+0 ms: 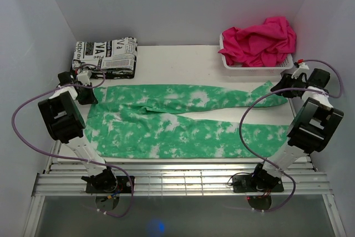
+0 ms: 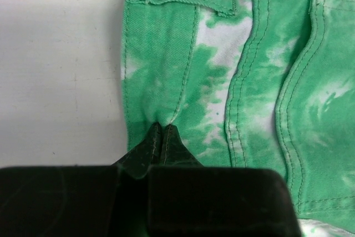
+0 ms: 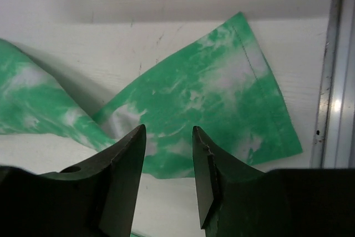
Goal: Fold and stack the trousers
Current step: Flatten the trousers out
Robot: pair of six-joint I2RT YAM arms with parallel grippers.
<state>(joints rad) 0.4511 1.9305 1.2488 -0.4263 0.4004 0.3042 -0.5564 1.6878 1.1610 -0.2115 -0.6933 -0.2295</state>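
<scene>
The trousers (image 1: 166, 120), soft woven cloth in mint green blotched with white, lie flat on the tabletop (image 1: 183, 62). Their long axis runs left to right, with the stitched waistband at the left and two wide legs reaching right. The left fingers (image 2: 150, 149) are pressed together at the waistband edge, seemingly pinching a pucker of cloth. The right fingers (image 3: 127, 159) stand moderately apart and empty by a leg hem. Behind lie a folded newsprint-patterned cloth (image 1: 105, 56) and a crumpled pink cloth (image 1: 260, 40) in a white basket (image 1: 244, 64).
</scene>
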